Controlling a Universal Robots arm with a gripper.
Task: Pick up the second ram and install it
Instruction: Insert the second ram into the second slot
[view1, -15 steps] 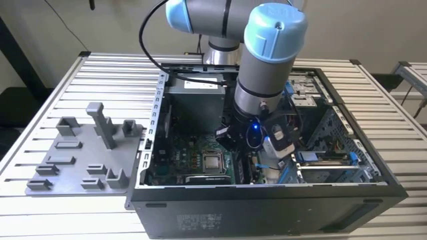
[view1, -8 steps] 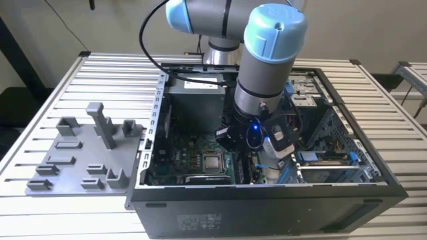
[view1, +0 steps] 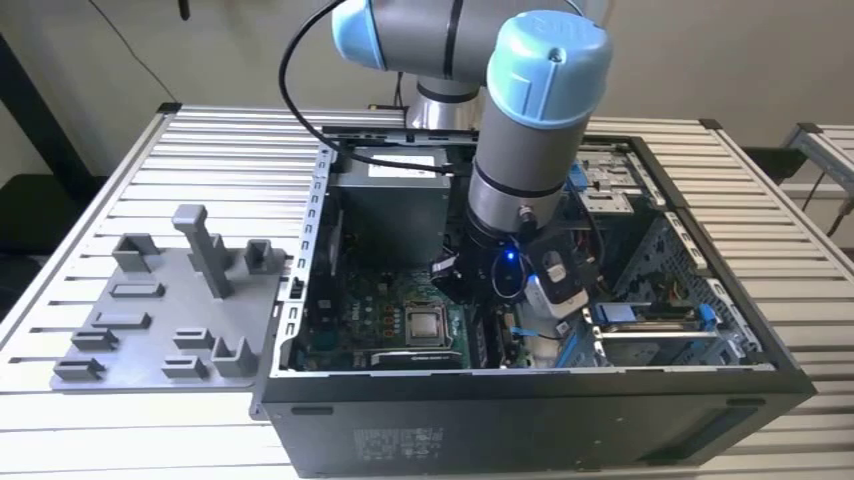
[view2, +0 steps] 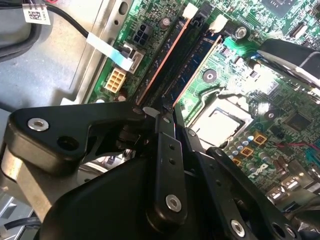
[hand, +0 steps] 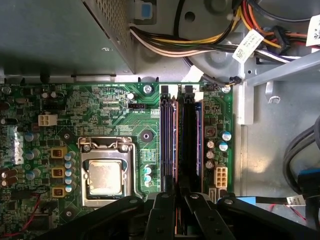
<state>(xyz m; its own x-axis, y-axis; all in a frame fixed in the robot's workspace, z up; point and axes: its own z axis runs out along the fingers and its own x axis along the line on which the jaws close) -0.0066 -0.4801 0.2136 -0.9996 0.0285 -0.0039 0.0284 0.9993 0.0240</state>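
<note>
Your gripper (hand: 176, 210) sits low inside the open computer case (view1: 747, 385), fingers nearly closed edge-on around the second ram (hand: 176, 150) (so it stays parallel to the memory slots (hand: 189, 145)), with the processor socket (hand: 106, 176) toward nine o'clock in the first wrist view.

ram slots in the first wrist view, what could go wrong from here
The pincer sits low over one end of the ram slots; slightly off line, any push could stress a slot or the motherboard.
Capacitors and the CPU socket flank the slots closely, so a sideways slip might strike them.
The wire bundle lies near the slots' other end and could snag.
</note>
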